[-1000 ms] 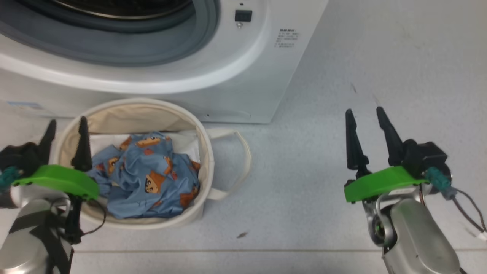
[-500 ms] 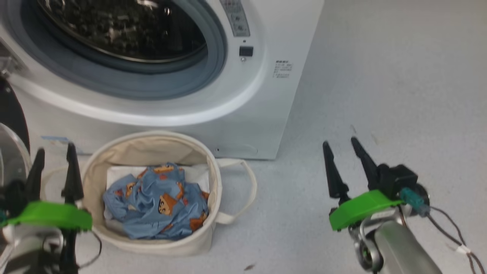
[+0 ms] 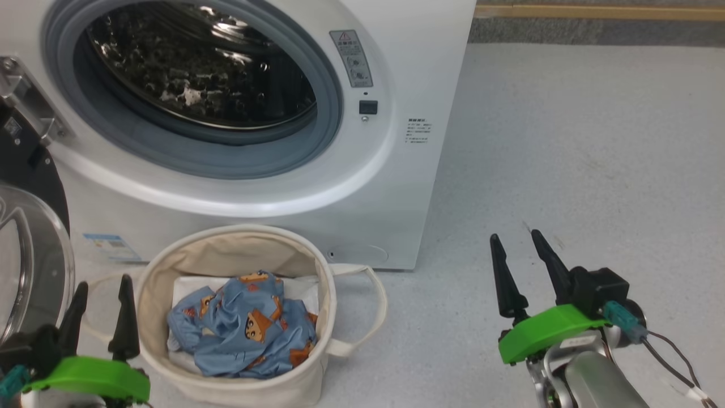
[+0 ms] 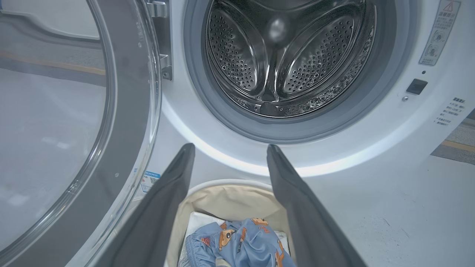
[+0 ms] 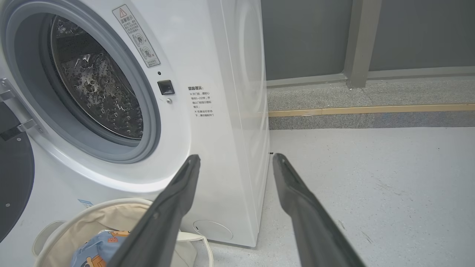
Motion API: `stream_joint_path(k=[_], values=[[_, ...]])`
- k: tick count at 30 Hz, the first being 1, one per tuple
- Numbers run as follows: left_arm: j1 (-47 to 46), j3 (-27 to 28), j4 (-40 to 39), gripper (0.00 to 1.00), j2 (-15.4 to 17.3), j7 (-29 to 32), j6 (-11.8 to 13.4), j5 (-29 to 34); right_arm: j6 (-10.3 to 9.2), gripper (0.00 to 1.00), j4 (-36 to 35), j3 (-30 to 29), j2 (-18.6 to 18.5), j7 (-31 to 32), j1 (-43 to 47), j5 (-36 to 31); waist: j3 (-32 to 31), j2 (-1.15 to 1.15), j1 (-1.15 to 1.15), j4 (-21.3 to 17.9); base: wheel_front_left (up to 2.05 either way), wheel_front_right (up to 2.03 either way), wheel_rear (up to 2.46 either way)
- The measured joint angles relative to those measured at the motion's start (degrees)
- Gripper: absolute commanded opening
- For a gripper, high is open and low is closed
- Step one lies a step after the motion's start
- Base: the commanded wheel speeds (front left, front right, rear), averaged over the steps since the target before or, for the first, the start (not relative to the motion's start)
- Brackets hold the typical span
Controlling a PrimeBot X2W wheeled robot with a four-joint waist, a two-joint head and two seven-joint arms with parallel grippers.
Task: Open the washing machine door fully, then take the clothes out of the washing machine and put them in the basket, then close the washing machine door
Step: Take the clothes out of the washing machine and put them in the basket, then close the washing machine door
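Observation:
The white washing machine (image 3: 408, 73) stands with its door (image 3: 25, 243) swung open to the left, and its steel drum (image 4: 282, 59) holds nothing. On the floor in front of it sits the cream basket (image 3: 317, 368), with the light blue printed clothes (image 3: 249, 331) bunched inside. My left gripper (image 3: 103, 292) hovers open just left of the basket with nothing between its fingers. Well right of the basket, over bare floor, my right gripper (image 3: 515, 246) is open and holds nothing. The left wrist view looks between that gripper's fingers at the clothes (image 4: 241, 243) and the open door (image 4: 122, 122).
A white folded sheet (image 3: 195, 286) lies under the clothes in the basket. Grey floor (image 3: 595, 158) stretches to the right of the machine. A dark wall base with a yellow strip (image 5: 371, 109) runs along the far side.
The head view has tilted up, so more of the drum and the open door shows. Both grippers stay open, and the clothes lie still in the basket.

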Motion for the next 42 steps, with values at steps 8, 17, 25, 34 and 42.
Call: stream_joint_path(k=[8, 17, 25, 34, 42], values=[[4.03, -0.46, -1.78, 1.00, 0.46, -0.08, -0.05, 0.45, 0.00, 1.00, 0.52, -1.13, 0.02, 0.00, 0.80, -0.01, -2.46, 0.00, 0.00, -1.00, 0.00, 0.00, 0.00], [6.18, -0.46, -3.42, 1.00, 1.55, -0.14, -0.12, 0.43, 0.00, 1.00, 1.01, -1.26, 0.07, 0.00, 2.69, -0.01, -3.95, 0.00, 0.00, -2.72, 0.00, 0.00, 0.00], [6.19, -0.44, -3.61, 1.00, 1.78, -0.14, -0.15, 0.36, 0.00, 1.00, 1.01, -1.37, 0.10, 0.00, 2.64, -0.01, -3.74, 0.00, 0.00, -2.93, 0.00, 0.00, 0.00], [5.98, -0.58, -3.80, 1.00, 2.03, -0.14, -0.57, 0.96, 0.00, 1.00, 0.96, -1.69, 0.13, 0.00, 2.54, -0.02, -3.09, 0.00, 0.00, -2.83, 0.00, 0.00, 0.00], [5.64, -0.56, -3.80, 1.00, 2.03, -0.14, -0.58, 2.05, 0.00, 1.00, 0.92, -1.69, 0.14, 0.00, 2.49, -0.02, -3.14, 0.00, 0.00, -2.71, 0.00, 0.00, 0.00]])
